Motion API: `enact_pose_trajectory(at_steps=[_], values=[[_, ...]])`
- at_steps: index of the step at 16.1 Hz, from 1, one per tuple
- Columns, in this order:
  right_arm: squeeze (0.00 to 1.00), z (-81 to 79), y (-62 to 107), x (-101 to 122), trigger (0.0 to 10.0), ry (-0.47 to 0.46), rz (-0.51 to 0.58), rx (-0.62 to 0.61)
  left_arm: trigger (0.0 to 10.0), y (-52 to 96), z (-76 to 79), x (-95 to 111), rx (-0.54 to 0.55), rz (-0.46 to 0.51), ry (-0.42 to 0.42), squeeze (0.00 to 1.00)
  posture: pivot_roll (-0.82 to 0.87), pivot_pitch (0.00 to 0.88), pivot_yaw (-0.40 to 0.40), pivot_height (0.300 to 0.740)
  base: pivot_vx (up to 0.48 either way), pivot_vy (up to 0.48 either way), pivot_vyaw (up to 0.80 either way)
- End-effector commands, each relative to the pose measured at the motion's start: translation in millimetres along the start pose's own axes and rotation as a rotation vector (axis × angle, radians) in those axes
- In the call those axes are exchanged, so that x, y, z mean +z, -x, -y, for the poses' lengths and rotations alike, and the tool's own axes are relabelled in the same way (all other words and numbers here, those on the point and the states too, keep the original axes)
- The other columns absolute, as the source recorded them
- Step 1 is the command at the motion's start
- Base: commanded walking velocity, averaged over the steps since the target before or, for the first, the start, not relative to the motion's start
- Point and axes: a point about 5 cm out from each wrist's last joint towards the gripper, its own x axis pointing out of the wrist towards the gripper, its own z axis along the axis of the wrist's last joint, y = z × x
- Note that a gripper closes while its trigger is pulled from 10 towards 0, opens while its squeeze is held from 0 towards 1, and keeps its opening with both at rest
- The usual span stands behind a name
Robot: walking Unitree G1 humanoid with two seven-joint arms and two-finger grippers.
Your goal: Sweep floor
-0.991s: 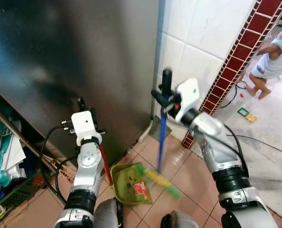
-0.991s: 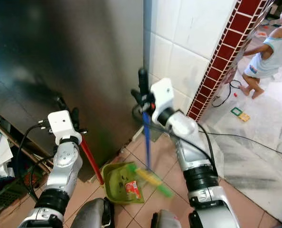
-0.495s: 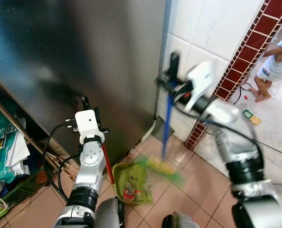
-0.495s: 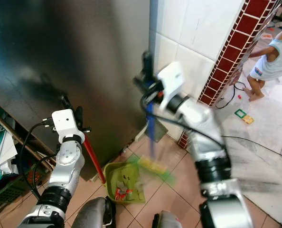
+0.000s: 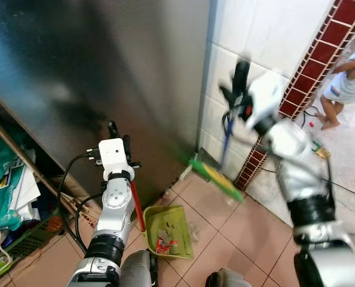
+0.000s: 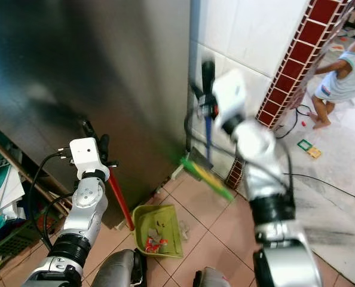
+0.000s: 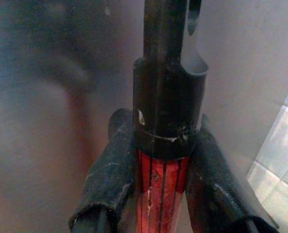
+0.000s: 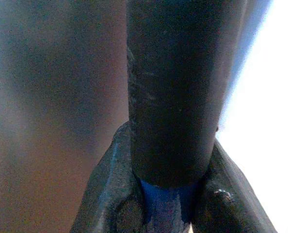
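My left gripper (image 5: 119, 133) is shut on the red dustpan handle (image 5: 135, 205), whose black grip (image 7: 166, 92) sits between the two fingers. The green dustpan (image 5: 167, 230) rests on the tiled floor with bits of litter (image 5: 164, 241) inside. My right gripper (image 5: 237, 95) is shut on the blue broom handle (image 5: 225, 140); the black top of that handle (image 8: 175, 87) is clamped between its fingers. The green and yellow broom head (image 5: 215, 177) hangs lifted off the floor, tilted, near the wall and to the right of the dustpan.
A large dark metal cabinet (image 5: 106, 72) stands right ahead. A white tiled wall (image 5: 267, 36) with a red tile edge (image 5: 312, 72) is at the right. A small person (image 5: 348, 84) stands at the far right. Cluttered shelves (image 5: 10, 191) are at the left.
My right arm has swung the broom up and to the right, lifting its head away from the dustpan. Litter now lies inside the pan. The left arm has held still.
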Motion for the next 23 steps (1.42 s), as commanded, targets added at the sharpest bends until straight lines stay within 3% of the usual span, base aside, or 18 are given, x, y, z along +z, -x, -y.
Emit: enact_pose_trajectory(at_steps=[1,5,9,12,15,17,21,23], values=[[0.00,-3.4,0.9,-7,10.0,0.029,-0.052,-0.035,10.0,0.7,4.7,-1,-0.028,-0.009,0.003,0.00,-0.08,0.049,0.043,0.740,0.000,0.000,0.00],[0.00,-19.4,4.9,-32,10.0,-0.017,-0.181,-0.142,10.0,1.0,8.5,-2,-0.089,-0.027,0.011,0.00,-0.09,0.053,0.049,0.740,0.000,0.000,0.00],[0.00,-31.8,-1.0,-36,10.0,-0.238,-0.205,-0.195,10.0,1.7,11.7,-3,-0.120,-0.034,0.005,0.00,-0.08,0.050,0.050,0.740,0.000,0.000,0.00],[0.00,-32.4,-9.7,-26,10.0,-0.505,-0.173,-0.204,10.0,2.4,14.0,-5,-0.142,-0.049,0.006,0.00,-0.08,0.049,0.050,0.740,0.000,0.000,0.00],[0.00,-22.8,-16.3,-8,10.0,-0.597,-0.093,-0.162,10.0,4.0,18.4,-9,-0.172,-0.082,0.007,0.00,-0.08,0.047,0.052,0.740,0.000,0.000,0.00],[0.00,-17.2,-19.6,6,10.0,-0.559,-0.027,-0.115,10.0,5.3,22.5,-10,-0.204,-0.090,0.008,0.00,-0.09,0.045,0.053,0.740,0.000,0.000,0.00],[0.00,4.4,-18.3,32,10.0,-0.325,0.105,-0.094,10.0,5.9,26.6,-11,-0.244,-0.107,0.010,0.00,-0.09,0.038,0.054,0.740,0.000,0.000,0.00],[0.00,12.7,-15.3,35,10.0,-0.267,0.133,-0.106,10.0,6.1,25.4,-12,-0.244,-0.112,0.009,0.00,-0.09,0.035,0.053,0.740,0.000,0.000,0.00]])
